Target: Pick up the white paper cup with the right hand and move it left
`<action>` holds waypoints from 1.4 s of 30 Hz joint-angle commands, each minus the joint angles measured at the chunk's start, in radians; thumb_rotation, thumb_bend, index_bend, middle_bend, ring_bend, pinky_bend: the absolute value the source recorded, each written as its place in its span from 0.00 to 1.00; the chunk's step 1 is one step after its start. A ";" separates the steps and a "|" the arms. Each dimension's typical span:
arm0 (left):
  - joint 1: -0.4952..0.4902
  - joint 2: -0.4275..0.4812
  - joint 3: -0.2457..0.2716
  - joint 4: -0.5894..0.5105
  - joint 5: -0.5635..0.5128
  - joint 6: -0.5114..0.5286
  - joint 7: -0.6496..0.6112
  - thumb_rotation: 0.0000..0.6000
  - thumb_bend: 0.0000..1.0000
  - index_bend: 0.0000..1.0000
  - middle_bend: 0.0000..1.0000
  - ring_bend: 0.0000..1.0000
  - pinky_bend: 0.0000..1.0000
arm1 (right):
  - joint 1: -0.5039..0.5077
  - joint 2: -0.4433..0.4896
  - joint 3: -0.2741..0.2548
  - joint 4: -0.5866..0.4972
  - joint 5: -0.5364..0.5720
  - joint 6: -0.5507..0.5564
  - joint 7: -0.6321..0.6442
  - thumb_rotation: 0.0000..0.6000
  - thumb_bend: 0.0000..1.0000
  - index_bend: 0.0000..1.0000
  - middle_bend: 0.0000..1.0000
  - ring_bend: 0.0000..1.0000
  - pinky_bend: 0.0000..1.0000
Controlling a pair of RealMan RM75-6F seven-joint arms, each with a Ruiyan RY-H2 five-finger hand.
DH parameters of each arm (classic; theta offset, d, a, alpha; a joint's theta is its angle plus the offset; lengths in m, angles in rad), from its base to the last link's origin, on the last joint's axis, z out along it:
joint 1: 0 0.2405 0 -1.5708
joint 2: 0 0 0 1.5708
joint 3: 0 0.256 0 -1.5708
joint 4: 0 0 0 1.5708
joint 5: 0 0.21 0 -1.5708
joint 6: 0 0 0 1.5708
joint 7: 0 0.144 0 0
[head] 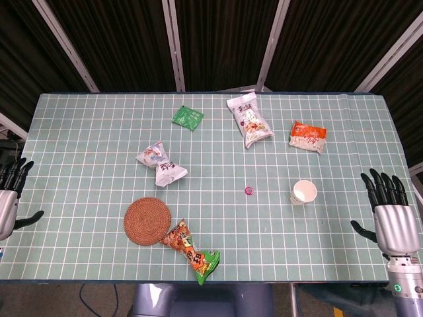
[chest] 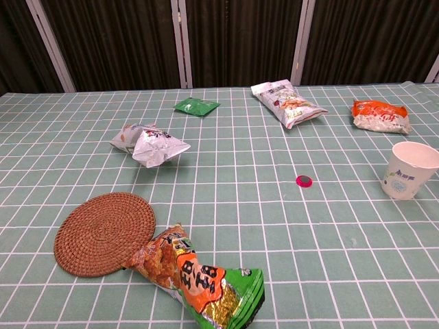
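Observation:
The white paper cup (head: 304, 193) stands upright on the right part of the table, also seen in the chest view (chest: 410, 170) near the right edge. My right hand (head: 390, 211) hovers at the table's right edge, fingers spread and holding nothing, well to the right of the cup. At the far left edge my left hand (head: 9, 191) shows only partly, with fingers apart and nothing in them. Neither hand shows in the chest view.
A small pink disc (head: 249, 191) lies left of the cup. An orange packet (head: 308, 136) and a white snack bag (head: 249, 121) lie behind it. Further left are a crumpled silver bag (head: 160, 164), a green sachet (head: 188, 117), a woven coaster (head: 147, 220) and an orange-green packet (head: 192, 251).

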 commanded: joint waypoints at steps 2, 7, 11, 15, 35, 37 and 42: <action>0.013 0.010 0.000 -0.023 0.000 0.012 0.015 1.00 0.00 0.00 0.00 0.00 0.00 | 0.002 -0.001 0.000 -0.001 0.003 -0.005 -0.002 1.00 0.00 0.00 0.00 0.00 0.00; 0.020 0.013 -0.002 -0.031 0.006 0.022 0.017 1.00 0.00 0.00 0.00 0.00 0.00 | 0.013 -0.020 -0.027 0.020 -0.023 -0.036 -0.036 1.00 0.00 0.00 0.00 0.00 0.00; 0.027 0.018 -0.002 -0.039 0.018 0.032 0.020 1.00 0.00 0.00 0.00 0.00 0.00 | 0.051 -0.054 -0.062 0.068 -0.097 -0.089 -0.085 1.00 0.00 0.00 0.00 0.00 0.00; 0.022 0.016 -0.007 -0.041 0.020 0.025 0.025 1.00 0.00 0.00 0.00 0.00 0.00 | 0.112 -0.091 -0.099 0.129 -0.212 -0.155 -0.181 1.00 0.00 0.00 0.00 0.00 0.00; -0.013 -0.005 -0.023 -0.040 -0.042 -0.065 0.076 1.00 0.00 0.00 0.00 0.00 0.00 | 0.321 -0.289 -0.094 0.391 -0.302 -0.515 -0.663 1.00 0.00 0.00 0.00 0.00 0.00; -0.013 -0.008 -0.022 -0.038 -0.040 -0.066 0.078 1.00 0.00 0.00 0.00 0.00 0.00 | 0.326 -0.308 -0.092 0.428 -0.293 -0.525 -0.691 1.00 0.00 0.00 0.00 0.00 0.00; -0.014 -0.011 -0.020 -0.036 -0.036 -0.070 0.081 1.00 0.00 0.00 0.00 0.00 0.00 | 0.338 -0.350 -0.083 0.518 -0.268 -0.547 -0.760 1.00 0.00 0.00 0.00 0.00 0.00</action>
